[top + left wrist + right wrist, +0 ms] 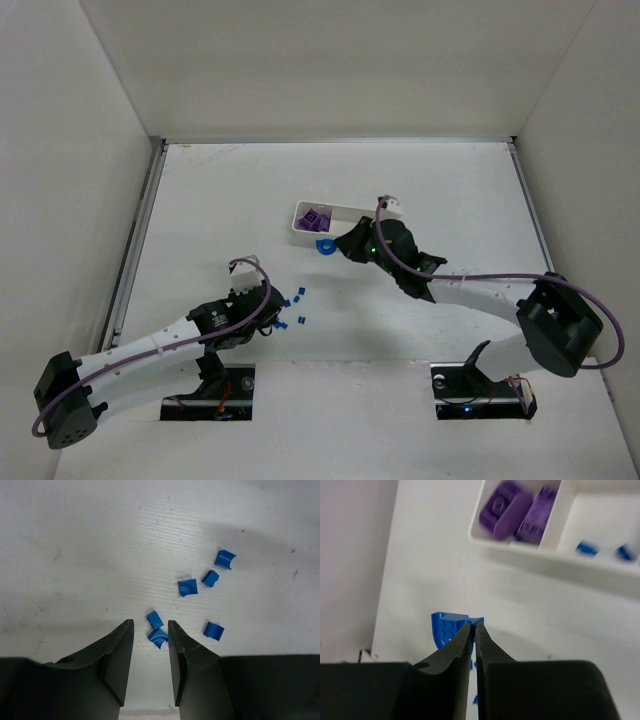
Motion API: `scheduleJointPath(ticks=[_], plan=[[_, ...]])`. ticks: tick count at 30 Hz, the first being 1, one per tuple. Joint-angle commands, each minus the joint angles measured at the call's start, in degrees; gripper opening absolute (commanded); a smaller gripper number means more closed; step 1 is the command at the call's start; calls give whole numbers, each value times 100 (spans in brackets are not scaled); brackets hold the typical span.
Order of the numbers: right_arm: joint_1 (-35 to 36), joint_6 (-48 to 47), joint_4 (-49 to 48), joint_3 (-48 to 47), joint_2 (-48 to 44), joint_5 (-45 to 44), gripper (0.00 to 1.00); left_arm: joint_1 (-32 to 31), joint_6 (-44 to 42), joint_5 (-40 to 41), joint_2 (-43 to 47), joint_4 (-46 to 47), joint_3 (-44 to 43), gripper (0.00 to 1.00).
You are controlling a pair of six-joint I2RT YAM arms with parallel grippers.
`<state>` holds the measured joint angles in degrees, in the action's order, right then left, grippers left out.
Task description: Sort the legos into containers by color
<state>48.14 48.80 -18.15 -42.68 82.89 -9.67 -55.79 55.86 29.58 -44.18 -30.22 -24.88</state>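
Note:
The white tray (pixel 297 224) lies mid-table, its right part hidden under my right arm. Purple bricks (pixel 316 217) fill its left compartment; the right wrist view shows them (pixel 506 509) and small blue bricks (pixel 586 548) in the compartment beside it. My right gripper (pixel 474 626) is shut on a larger curved blue brick (pixel 444 629), held just in front of the tray's left end (pixel 325 247). My left gripper (pixel 150 625) is open and low over several tiny blue bricks (pixel 187 587); two show between its fingertips. No yellow-green bricks are in view.
White walls enclose the table on three sides. The loose blue bricks (pixel 297 298) lie just right of my left gripper (pixel 272 312). My right arm (pixel 470 290) stretches across the right half of the table toward the tray.

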Motion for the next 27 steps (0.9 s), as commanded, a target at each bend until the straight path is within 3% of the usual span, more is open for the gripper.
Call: scheduleJointPath(ticks=[1,7,13,19,27], plan=[[-484,-431,100,-118,-335,-315,13,-208,144,179,-151,-502,-306,31],[-1162,-906,417,-618,200,-711,13,-516,382,223,-503,-731,-377,32],[-1285,-1117,497,-1172,763,-781,14,-691,532,258,-503,-775,-438,33],[-1347,-1118,453,-1287,860,-712,37,-990,611,144,-696,-679,-491,33],[-1084,-1074,400,-717,97,-685,38,-1281,865,162,-916,-740,-518,30]])
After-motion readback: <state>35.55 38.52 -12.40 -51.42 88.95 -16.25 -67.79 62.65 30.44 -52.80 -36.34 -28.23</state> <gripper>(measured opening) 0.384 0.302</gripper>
